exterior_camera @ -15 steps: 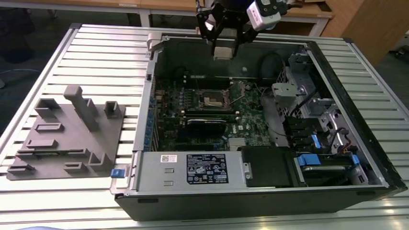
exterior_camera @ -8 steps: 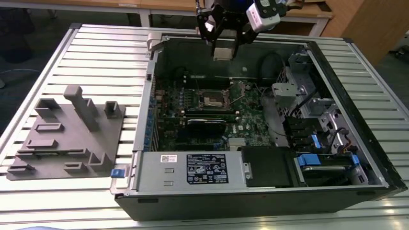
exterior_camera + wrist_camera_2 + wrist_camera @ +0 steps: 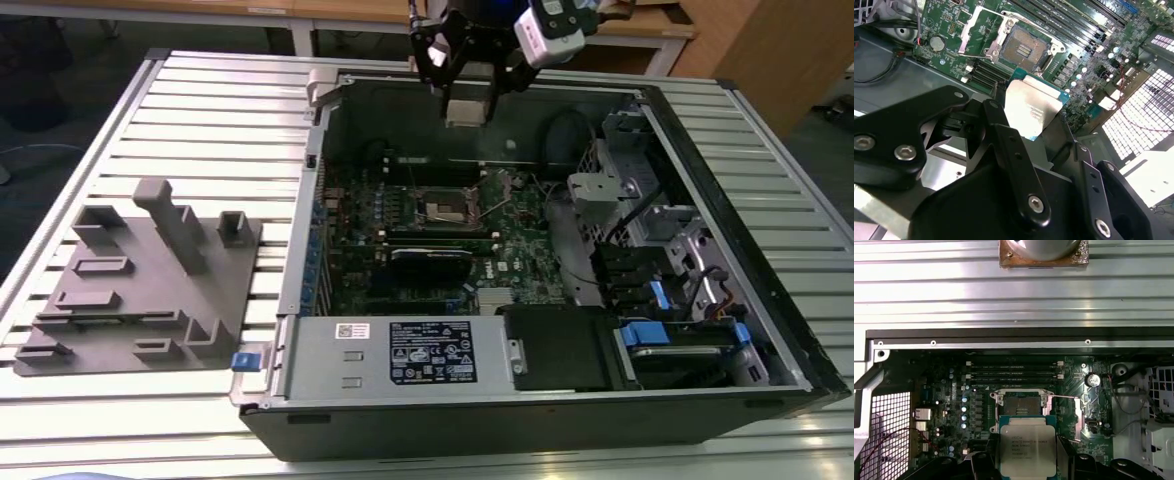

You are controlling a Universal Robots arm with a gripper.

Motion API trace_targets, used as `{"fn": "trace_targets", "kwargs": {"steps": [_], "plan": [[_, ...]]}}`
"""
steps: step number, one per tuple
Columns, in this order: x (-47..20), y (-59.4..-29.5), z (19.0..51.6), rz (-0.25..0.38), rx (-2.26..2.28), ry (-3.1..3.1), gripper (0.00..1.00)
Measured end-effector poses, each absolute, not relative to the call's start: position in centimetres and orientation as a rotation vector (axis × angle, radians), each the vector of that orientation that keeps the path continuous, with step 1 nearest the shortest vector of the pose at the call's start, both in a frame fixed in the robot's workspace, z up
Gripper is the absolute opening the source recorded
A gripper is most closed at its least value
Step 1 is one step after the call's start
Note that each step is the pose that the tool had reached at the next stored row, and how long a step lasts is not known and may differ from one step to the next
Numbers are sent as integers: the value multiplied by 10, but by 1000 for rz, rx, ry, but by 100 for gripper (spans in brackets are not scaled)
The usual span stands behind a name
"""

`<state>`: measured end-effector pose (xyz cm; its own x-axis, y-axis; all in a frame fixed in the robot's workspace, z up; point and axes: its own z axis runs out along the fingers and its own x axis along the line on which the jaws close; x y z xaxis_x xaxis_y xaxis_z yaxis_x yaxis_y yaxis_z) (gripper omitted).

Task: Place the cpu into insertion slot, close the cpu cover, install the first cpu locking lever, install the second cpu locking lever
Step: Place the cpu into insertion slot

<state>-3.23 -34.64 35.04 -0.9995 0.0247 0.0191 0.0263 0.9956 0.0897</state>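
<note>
My gripper (image 3: pixel 465 100) hangs above the board inside the open computer case, shut on the cpu (image 3: pixel 465 110). In both wrist views the cpu (image 3: pixel 1031 107) (image 3: pixel 1027 450) is a flat silvery square with a green edge, clamped between the black fingers (image 3: pixel 999 125). The insertion slot (image 3: pixel 1024 47) (image 3: pixel 1020 407) (image 3: pixel 447 207) lies bare on the green board below, with its dark centre exposed and well apart from the chip. The cpu cover (image 3: pixel 968 30) (image 3: pixel 1080 412) stands swung open beside the slot.
The case walls (image 3: pixel 310 200) surround the board. Long memory slots (image 3: pixel 1014 371) run beside the socket. A drive cage and cables (image 3: pixel 641 230) fill the exterior view's right, with a power supply (image 3: pixel 400 355) at the front. A grey fixture block (image 3: pixel 140 280) sits on the slatted table.
</note>
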Motion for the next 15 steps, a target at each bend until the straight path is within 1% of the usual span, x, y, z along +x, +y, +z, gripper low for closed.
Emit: {"fn": "trace_targets", "kwargs": {"steps": [15], "plan": [[-32,-346,346,-140,-40,-3120,54]]}}
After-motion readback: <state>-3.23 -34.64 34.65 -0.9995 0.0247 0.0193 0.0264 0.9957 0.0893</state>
